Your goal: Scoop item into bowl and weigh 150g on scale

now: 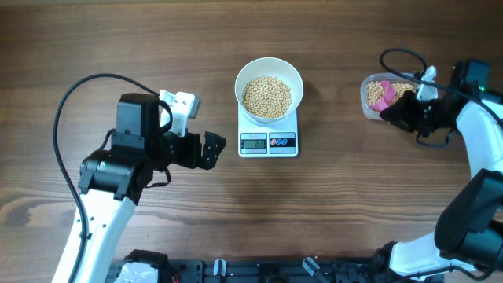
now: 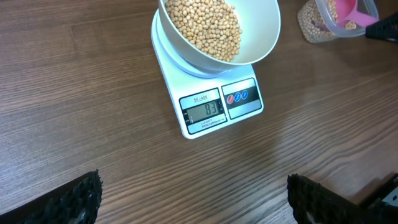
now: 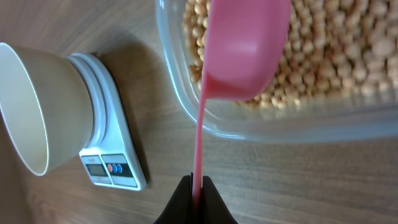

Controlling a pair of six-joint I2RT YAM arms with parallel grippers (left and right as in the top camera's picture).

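**A:** Left side first?

**B:** The left gripper (image 1: 211, 149) hangs near the scale (image 1: 268, 143), on its left. Its fingers are spread wide and hold nothing.

**A:** And the middle?

**B:** The bowl (image 1: 244, 77) sits on the scale with a good mound of beans (image 1: 267, 96) in it. The display (image 2: 205, 111) seems to read 83 — short of target, I'd judge.

**A:** Right side?

**B:** The right gripper (image 3: 196, 190) is clamped on the handle of the pink scoop (image 3: 245, 50), whose cup is down in the clear tub (image 3: 280, 127) over more beans. Several scoops are probably left — then careful topping-up.
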